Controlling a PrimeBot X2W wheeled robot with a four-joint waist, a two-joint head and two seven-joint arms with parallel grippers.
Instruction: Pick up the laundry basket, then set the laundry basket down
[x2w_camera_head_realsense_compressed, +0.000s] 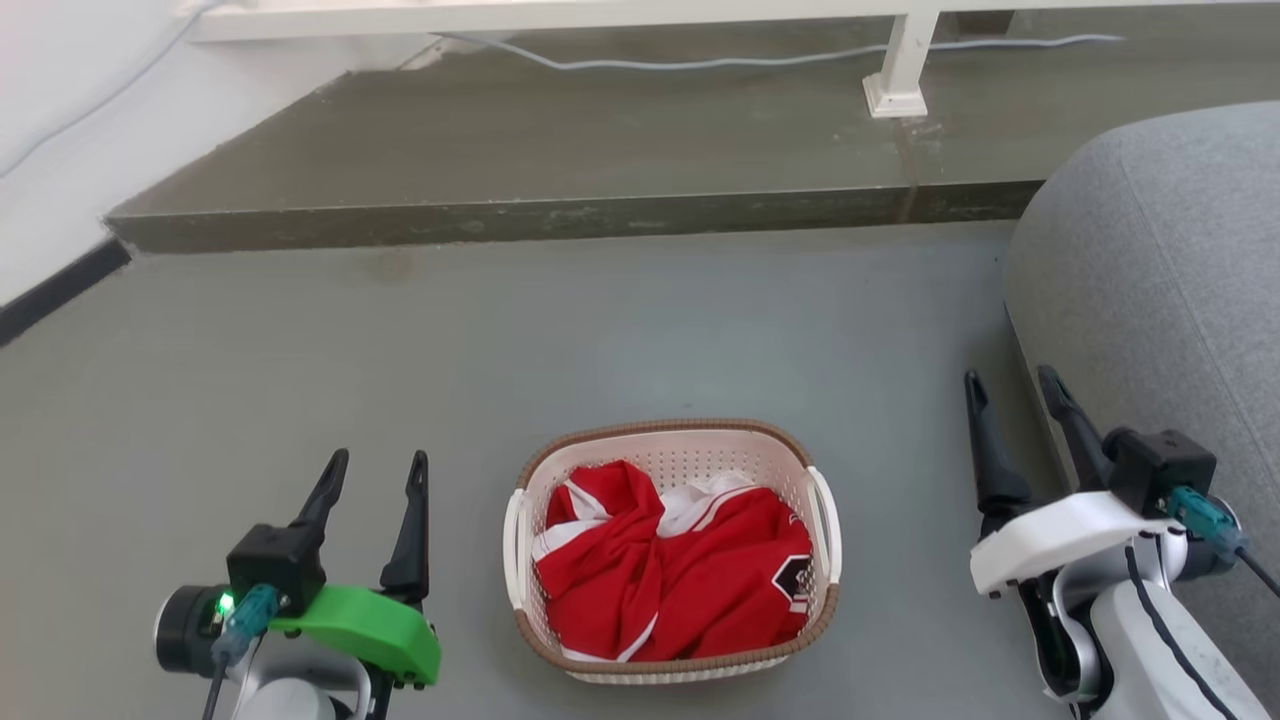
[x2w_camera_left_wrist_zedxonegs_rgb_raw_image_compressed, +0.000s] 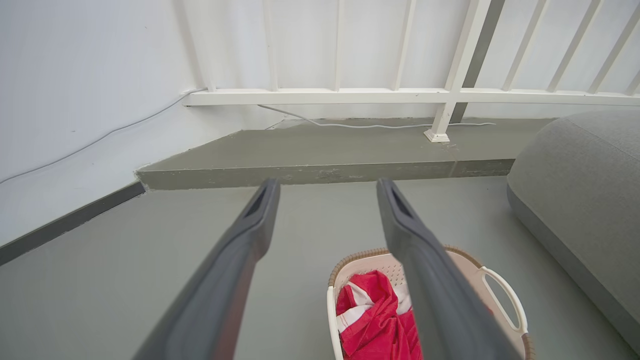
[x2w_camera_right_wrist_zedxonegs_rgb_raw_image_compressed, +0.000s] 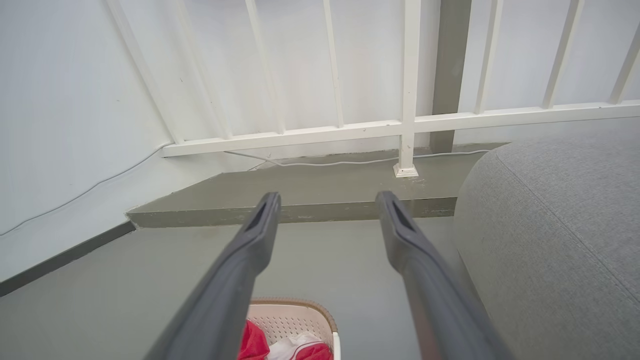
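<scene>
— Any writing to read?
— Just a dark badge (x2w_camera_head_realsense_compressed: 795, 578) on the red shirt (x2w_camera_head_realsense_compressed: 700, 570), too small to make out.
— Where's the basket (x2w_camera_head_realsense_compressed: 690, 458)?
— On the floor (x2w_camera_head_realsense_compressed: 500, 330) with the shirt in it, between both arms and touching neither.
— The arms?
— The left gripper (x2w_camera_head_realsense_compressed: 379, 458) is low at the basket's left and the right gripper (x2w_camera_head_realsense_compressed: 1008, 376) is beside the sofa (x2w_camera_head_realsense_compressed: 1150, 280). Both point forward, fingers spread, empty.

The dark-fingered left pincer (x2w_camera_head_realsense_compressed: 379, 457) has a green mount (x2w_camera_head_realsense_compressed: 370, 625), the right pincer (x2w_camera_head_realsense_compressed: 1010, 377) a white one, both with teal cable plugs (x2w_camera_head_realsense_compressed: 250, 610).
</scene>
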